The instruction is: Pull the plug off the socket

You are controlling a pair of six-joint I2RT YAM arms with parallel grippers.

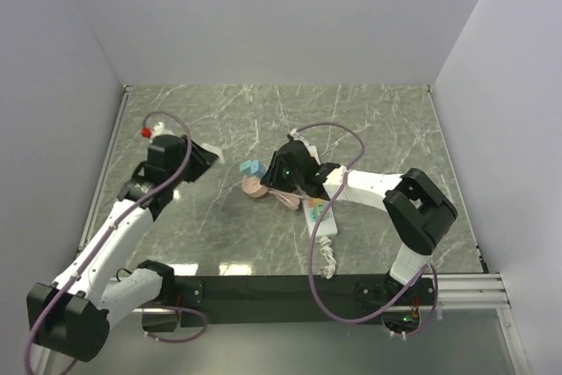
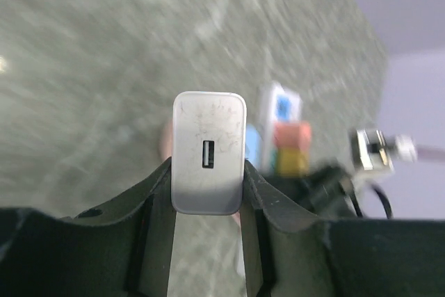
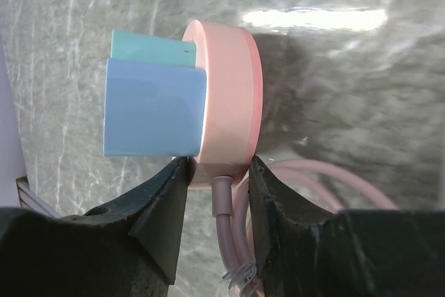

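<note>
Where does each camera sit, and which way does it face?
Top: above and behind the bases, looking down on the table; left arm and right arm show.
Left wrist: looks past its fingers, which hold a charger, toward the strip.
Right wrist: looks down between its fingers at the pink disc.
Shared: the strip, in top and left wrist.

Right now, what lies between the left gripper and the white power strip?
In the top view, the pink round block with its blue plugs lies there, held by the right gripper.
</note>
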